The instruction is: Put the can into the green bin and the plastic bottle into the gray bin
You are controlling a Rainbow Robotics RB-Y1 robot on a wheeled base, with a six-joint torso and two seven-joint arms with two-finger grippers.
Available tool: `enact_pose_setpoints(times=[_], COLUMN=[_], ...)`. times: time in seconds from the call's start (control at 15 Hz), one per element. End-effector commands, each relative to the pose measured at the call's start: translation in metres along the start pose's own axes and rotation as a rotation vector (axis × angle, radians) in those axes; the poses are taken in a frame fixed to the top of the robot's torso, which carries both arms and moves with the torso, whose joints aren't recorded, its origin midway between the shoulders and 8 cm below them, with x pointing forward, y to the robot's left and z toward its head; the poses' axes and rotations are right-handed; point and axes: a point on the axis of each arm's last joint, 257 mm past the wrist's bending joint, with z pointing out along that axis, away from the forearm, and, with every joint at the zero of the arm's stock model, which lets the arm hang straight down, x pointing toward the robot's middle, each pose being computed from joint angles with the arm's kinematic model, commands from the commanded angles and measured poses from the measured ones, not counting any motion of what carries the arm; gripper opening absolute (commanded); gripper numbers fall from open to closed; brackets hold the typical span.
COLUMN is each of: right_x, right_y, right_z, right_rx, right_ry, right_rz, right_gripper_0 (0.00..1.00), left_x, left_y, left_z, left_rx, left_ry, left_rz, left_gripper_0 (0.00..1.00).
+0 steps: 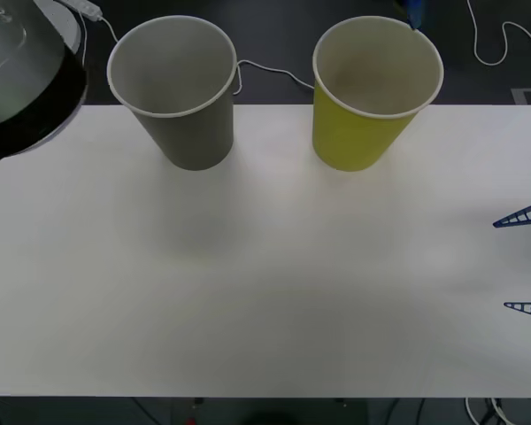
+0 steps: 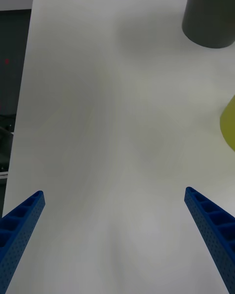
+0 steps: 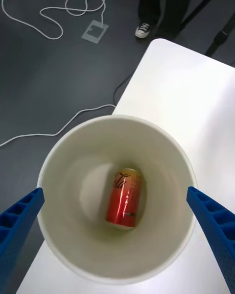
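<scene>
Clearly the white surface [image 1: 265,292] was the biggest thing in play, and everything else is best placed against the green bin [image 1: 372,97], which stood upright near its far edge. Beside that bin, well apart, stood the gray bin [image 1: 179,97], also upright with its mouth open. Above the green bin hung the left pincer [image 3: 116,225], its blue fingers spread wide and pinching nothing, looking down at a slant into the pale inside. At the bottom of the green bin lay the can [image 3: 126,196], on its side, red-orange label up. The right pincer [image 1: 524,262] hovered low over the surface, off to the side of the green bin away from the gray one, fingers likewise spread and empty. So the can's half of the job looked done; no plastic bottle was left on the surface. A bottle of that sort would probably be light and thin-walled (it would likely dent under a hard squeeze) and rather slick, so I would judge a gentle grip across the middle of its body safest, with the cap end left free.
</scene>
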Motion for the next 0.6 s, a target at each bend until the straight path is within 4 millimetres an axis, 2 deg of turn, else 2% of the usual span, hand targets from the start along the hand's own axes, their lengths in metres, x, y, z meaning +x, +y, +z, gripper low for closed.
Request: enact_pose_setpoints(times=[0.07, 0.47, 0.6], right_x=[0.0, 0.0, 0.0], right_y=[0.0, 0.0, 0.0], right_z=[0.0, 0.0, 0.0], right_rx=[0.0, 0.0, 0.0], right_ry=[0.0, 0.0, 0.0], right_rz=[0.0, 0.0, 0.0], right_gripper_0=[1.0, 1.0, 1.0], left_x=[0.029, 0.107, 0.139], left_y=[0.003, 0.011, 0.014], left_z=[-0.023, -0.083, -0.104], left_rx=[0.046, 0.096, 0.108], left_ry=[-0.024, -0.075, -0.079], left_rz=[0.038, 0.139, 0.172], left_gripper_0=[1.0, 1.0, 1.0])
